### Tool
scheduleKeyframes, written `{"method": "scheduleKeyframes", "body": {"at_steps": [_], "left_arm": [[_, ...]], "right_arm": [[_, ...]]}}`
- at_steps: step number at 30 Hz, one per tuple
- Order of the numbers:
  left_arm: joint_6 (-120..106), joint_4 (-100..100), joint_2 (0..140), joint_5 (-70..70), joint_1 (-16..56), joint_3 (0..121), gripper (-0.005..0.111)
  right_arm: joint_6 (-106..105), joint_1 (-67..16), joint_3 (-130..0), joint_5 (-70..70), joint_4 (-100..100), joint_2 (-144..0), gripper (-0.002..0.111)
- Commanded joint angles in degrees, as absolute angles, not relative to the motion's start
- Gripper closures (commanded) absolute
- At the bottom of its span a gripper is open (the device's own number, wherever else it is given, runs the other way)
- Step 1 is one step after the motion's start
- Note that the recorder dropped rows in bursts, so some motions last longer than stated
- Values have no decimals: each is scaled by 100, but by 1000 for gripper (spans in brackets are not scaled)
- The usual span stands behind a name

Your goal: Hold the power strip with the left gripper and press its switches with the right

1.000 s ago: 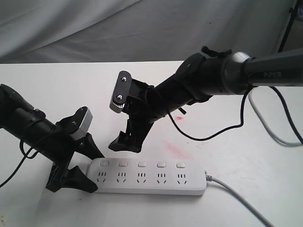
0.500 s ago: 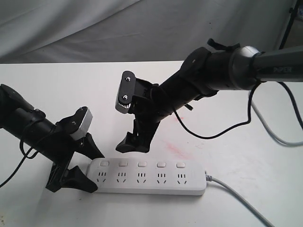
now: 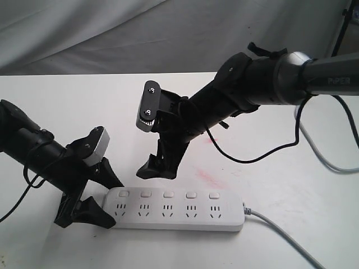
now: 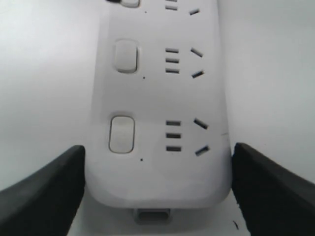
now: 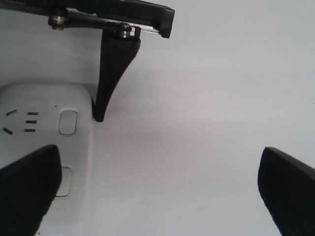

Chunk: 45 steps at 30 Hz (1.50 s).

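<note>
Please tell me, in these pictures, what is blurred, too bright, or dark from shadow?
Exterior view: soft even light, the power strip sharp, a faint shadow beneath it. Left wrist view: the strip is crisp, the left claw dark and soft-edged, the table almost washed out. Right wrist view: the right claw is blurred, plain black.

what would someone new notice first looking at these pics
The white power strip lies front and centre, five switches in a row. The left end effector grips its cable-free end from both sides, while the right end effector hangs wide open near the switches, touching nothing.
</note>
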State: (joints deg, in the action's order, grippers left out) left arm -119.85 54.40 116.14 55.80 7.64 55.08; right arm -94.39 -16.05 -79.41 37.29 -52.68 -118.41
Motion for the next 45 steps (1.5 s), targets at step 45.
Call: {"method": "scheduleKeyframes", "body": {"at_steps": [45], "left_arm": [[-11992,5500,11624,5520,802,5536,61]], "right_arm": [[-9568,-1717,-7940,3675,-5578,-12148,3]]}}
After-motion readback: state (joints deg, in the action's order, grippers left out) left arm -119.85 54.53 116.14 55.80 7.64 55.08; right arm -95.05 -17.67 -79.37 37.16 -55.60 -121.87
